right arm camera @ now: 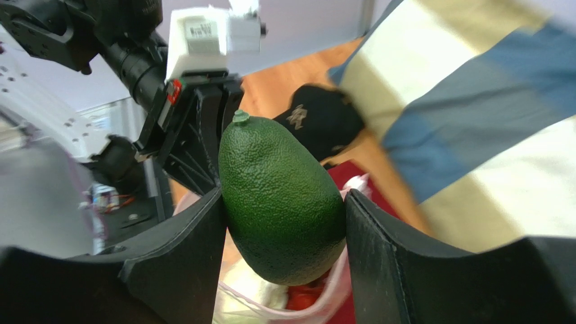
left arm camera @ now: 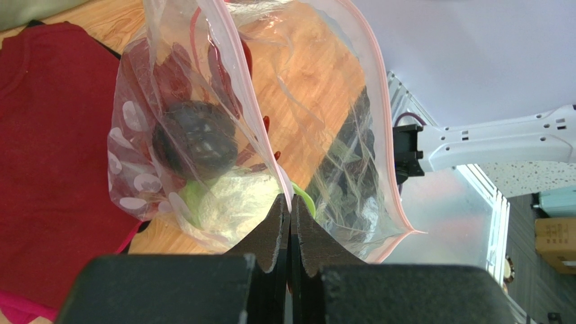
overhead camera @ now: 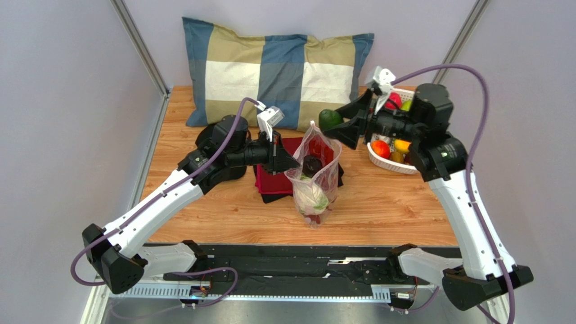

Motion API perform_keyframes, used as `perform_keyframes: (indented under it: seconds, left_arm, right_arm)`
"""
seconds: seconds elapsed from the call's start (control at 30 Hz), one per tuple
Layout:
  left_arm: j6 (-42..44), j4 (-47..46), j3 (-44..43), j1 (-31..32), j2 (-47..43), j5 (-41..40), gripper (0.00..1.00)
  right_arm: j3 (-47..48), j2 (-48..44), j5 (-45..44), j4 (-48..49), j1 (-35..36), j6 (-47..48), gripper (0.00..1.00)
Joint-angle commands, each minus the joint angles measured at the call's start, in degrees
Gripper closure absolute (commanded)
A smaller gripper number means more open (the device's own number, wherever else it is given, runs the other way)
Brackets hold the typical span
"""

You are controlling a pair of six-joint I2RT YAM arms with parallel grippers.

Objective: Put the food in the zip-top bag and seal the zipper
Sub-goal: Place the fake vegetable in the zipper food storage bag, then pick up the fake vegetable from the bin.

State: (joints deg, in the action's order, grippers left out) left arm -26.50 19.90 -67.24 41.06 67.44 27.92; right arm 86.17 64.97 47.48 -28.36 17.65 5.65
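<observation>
**Avocado held over the open bag**

Your right gripper (right arm camera: 282,202) holds the green avocado (right arm camera: 277,182) across its belly, one finger against each side, jaws about half spread around it. The avocado's long axis runs across the line between the fingers. Its stem end points away from the wrist camera, towards the left arm, and its blunt end faces back towards the palm. From above, the fruit hangs off the table (overhead camera: 405,216), just beside the raised top corner of the zip-top bag (overhead camera: 314,179). The right wrist view shows the bag's mouth directly beneath it.

Your left gripper (left arm camera: 291,202) is pinched closed on the bag's rim, fingertips together on the plastic. The bag stands upright by the red cloth (overhead camera: 274,182), long axis vertical and mouth up. Its zipper (left arm camera: 390,135) is unsealed, the two pink-edged lips spread apart. Inside lie a dark purple piece (left arm camera: 195,138) and a whitish-green piece (left arm camera: 230,206). More food sits in the white basket (overhead camera: 392,165) to the right.
</observation>
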Motion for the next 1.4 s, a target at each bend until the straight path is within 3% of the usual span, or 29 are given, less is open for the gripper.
perform_keyframes:
  seconds: [0.0,0.1,0.2,0.23,0.3,0.33,0.5,0.63,0.73,0.83,1.07,1.37]
  left_arm:
    - [-0.57,-1.09,-2.81,-0.28,0.06,1.26,1.00]
    - [-0.83,-1.44,-2.63,-0.28,0.24,1.35,1.00]
    - [-0.92,-1.88,-2.54,-0.28,0.32,1.52,1.00]
    - [-0.92,-1.88,-2.63,-0.28,0.32,1.35,1.00]
    - [-0.75,-1.88,-2.72,-0.28,0.15,1.17,1.00]
    - [-0.74,-1.62,-2.72,-0.19,0.06,1.08,1.00]
    - [-0.74,-1.27,-2.37,-0.28,-0.46,1.26,1.00]
    - [-0.48,-1.09,-2.37,-0.28,-0.64,1.26,1.00]
    - [-0.13,-0.74,-2.37,-0.28,-0.82,1.08,1.00]
    - [-0.04,-0.57,-2.19,-0.19,-0.82,0.99,1.00]
    - [-0.74,-1.27,-1.84,-0.28,-0.38,1.08,1.00]
    - [-0.31,-0.74,-2.01,-0.28,0.06,0.82,1.00]
  right_arm:
    - [-6.27,2.53,-1.69,3.21,3.70,-9.86,0.60]
    - [-9.52,2.88,-2.22,7.70,4.67,-14.15,0.61]
    - [-10.58,4.11,-1.35,8.06,5.64,-16.80,0.53]
    - [-10.76,4.03,-0.82,7.53,5.64,-16.99,0.35]
    - [-10.50,3.15,-0.55,4.55,5.82,-17.25,0.15]
    - [-10.32,2.62,-0.99,3.67,5.38,-16.99,0.00]
    - [-6.37,0.25,-1.61,-1.51,-0.23,-17.17,0.00]
    - [-6.10,2.34,1.46,-5.03,-15.66,-15.06,0.01]
    - [-5.32,7.60,-2.11,-11.08,-24.12,-6.82,0.03]
    - [-2.68,12.97,-10.11,-17.69,-27.74,2.07,0.06]
    - [-0.57,27.38,-19.61,-17.71,-30.57,1.48,0.10]
    - [-0.04,38.47,-23.23,-14.44,-30.48,-2.75,0.12]
